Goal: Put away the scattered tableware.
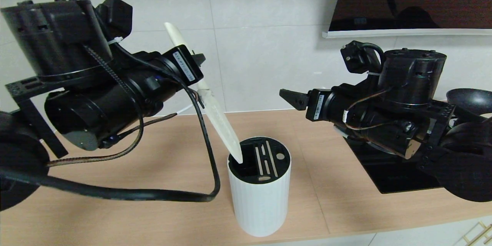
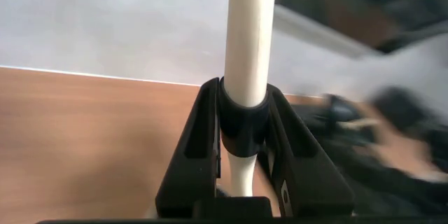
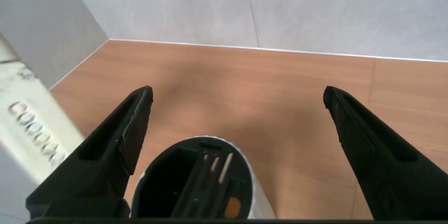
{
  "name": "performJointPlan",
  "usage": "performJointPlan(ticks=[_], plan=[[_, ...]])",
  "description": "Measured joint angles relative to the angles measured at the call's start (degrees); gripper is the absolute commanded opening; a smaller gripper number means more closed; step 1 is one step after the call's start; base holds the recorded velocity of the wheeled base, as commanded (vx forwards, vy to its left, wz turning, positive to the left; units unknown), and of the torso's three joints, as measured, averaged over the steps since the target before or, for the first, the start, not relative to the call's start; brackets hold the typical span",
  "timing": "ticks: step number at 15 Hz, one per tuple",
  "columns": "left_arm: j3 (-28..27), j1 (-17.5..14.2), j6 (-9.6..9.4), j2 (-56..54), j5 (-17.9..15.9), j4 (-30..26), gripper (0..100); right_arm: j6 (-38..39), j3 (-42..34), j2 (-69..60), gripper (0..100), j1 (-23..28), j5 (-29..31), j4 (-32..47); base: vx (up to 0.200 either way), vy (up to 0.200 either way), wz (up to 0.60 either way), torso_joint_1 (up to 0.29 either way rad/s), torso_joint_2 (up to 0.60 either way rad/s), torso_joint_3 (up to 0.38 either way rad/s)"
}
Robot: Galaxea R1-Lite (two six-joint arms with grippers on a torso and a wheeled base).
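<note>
I am in the middle of slotting the knife (image 1: 219,119) away. My left gripper (image 1: 195,65) is clamped on its pale handle, and the blade slants down towards the white holder (image 1: 261,203) standing on the wooden counter (image 1: 153,169). The tip sits at the left side of the holder's black top, by the wide opening beside the narrow slots. My right gripper (image 1: 292,99) hangs empty with its jaws spread wide, off to the side and above the holder, touching nothing.

The next move, as I judge it, calls for bringing the blade more upright and lining the tip over an opening before lowering. At this slant it could catch the rim or tip the holder.

I cannot tell whether the tip is already inside the opening or only resting at its edge. From my left wrist the blade is hidden below the jaws. A dark rounded thing (image 1: 469,100) behind my right arm is cut off and hard to identify.
</note>
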State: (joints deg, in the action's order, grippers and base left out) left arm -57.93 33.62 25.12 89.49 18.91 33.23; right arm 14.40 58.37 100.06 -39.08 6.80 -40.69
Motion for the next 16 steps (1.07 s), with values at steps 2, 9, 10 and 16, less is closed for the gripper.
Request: performJointPlan(ticks=[2, 9, 10, 16], plan=[[-0.3, 3.3, -3.94, 0.8, 10.0, 0.2, 0, 0.0, 0.0, 0.1, 100, 0.0, 0.0, 0.3, 0.000, 0.000, 0.00, 0.000, 0.00, 0.000], [0.4, 10.4, -13.17, 4.0, 24.3, 10.2, 0, -0.2, -0.1, 0.1, 100, 0.1, 0.3, 0.3, 0.000, 0.000, 0.00, 0.000, 0.00, 0.000], [0.6, 10.8, -14.09, 4.6, 25.1, 12.5, 0, -0.2, -0.1, 0.1, 100, 0.1, 0.4, 0.3, 0.000, 0.000, 0.00, 0.000, 0.00, 0.000], [1.0, 12.5, -18.92, 10.4, 27.1, 25.3, 0, -0.2, -0.1, -0.1, 100, 0.1, 0.5, 0.3, 0.000, 0.000, 0.00, 0.000, 0.00, 0.000]])
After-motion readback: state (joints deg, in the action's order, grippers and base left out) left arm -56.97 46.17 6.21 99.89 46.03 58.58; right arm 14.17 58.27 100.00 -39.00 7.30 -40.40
